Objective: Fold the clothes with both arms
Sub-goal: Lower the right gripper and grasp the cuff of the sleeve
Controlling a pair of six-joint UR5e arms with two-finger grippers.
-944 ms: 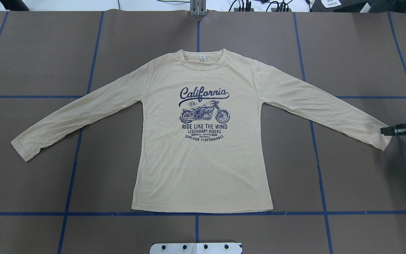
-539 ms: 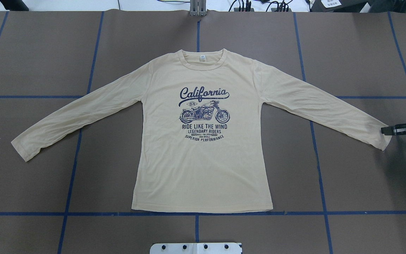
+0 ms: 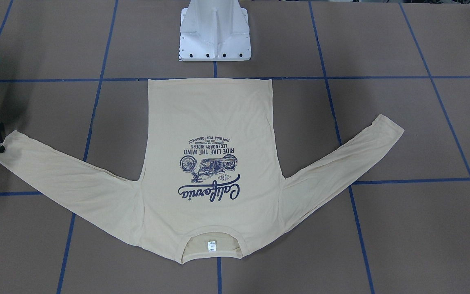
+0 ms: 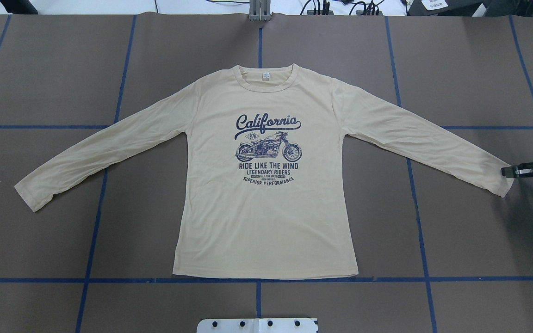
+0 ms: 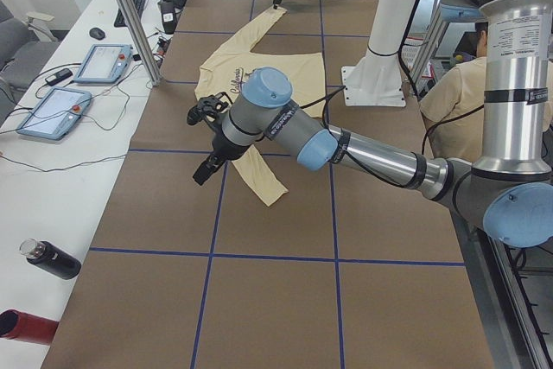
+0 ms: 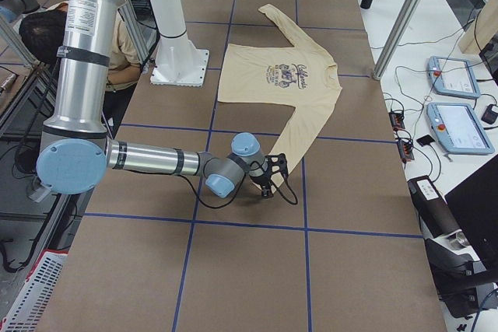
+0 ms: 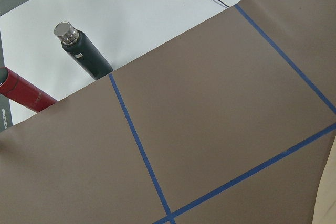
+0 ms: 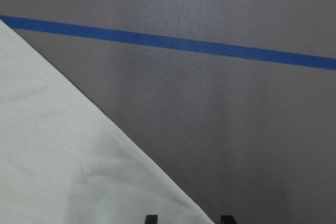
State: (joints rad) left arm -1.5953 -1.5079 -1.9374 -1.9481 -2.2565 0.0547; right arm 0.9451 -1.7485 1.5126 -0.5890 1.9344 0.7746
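At the left end of the surface (image 4: 456,69), the left tool (image 5: 203,149) hovers high up; whether it is open cannot be told. A black bottle (image 7: 84,51) and a red bottle (image 7: 26,94) lie off the surface and likely obstruct nothing. The T-shirt (image 4: 266,222) lies flat mid-surface with its collar toward the far edge. It looks thin and limp, best pinched at the cuffs. The right tool (image 4: 509,172) has its jaws apart at the right cuff.

The long-sleeved T-shirt (image 4: 266,222) is pale cream-yellow with a navy motorcycle print (image 4: 268,150) and white neck label (image 4: 265,76). The brown table (image 4: 479,222) bears a blue tape grid (image 4: 479,279).
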